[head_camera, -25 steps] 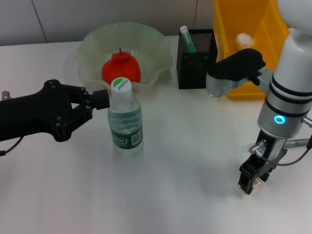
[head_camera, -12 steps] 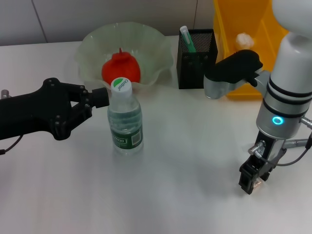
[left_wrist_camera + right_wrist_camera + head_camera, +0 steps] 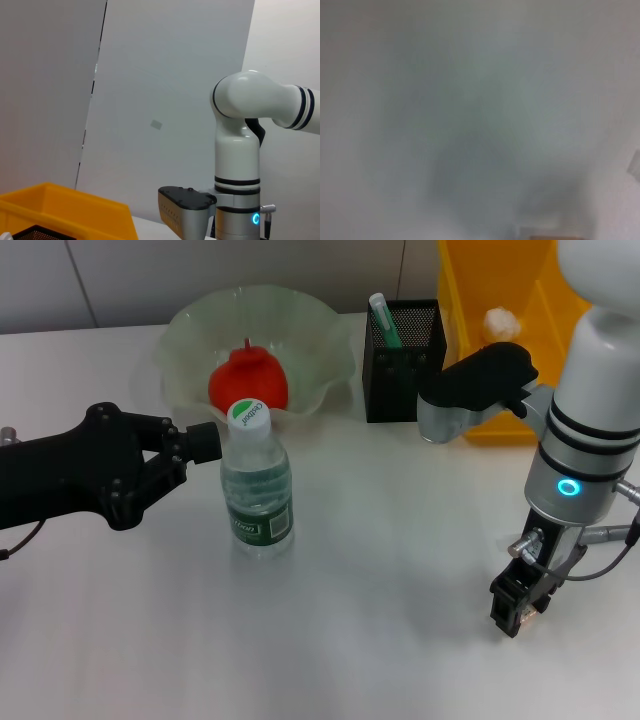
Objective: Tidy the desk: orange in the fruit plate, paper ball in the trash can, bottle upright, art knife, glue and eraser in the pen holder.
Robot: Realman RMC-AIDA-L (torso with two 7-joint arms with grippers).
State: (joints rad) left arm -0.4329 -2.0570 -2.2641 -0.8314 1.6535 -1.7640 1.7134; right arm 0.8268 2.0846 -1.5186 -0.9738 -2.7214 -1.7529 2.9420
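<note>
Right gripper [image 3: 518, 615] down at the table [image 3: 400, 540], pinching the eraser [image 3: 527, 618]. Left gripper [image 3: 205, 443] beside upright bottle [image 3: 257, 485], jaws closed.

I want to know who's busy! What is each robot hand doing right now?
Left gripper: beside the bottle cap, not holding it; closed.
Right gripper: low on the table, closed on the eraser.

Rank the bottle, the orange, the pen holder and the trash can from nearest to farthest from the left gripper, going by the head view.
From the left gripper:
1. Bottle, right beside its tip.
2. Orange, behind, in the fruit plate.
3. Pen holder, farther right.
4. Trash can, far right corner.
</note>
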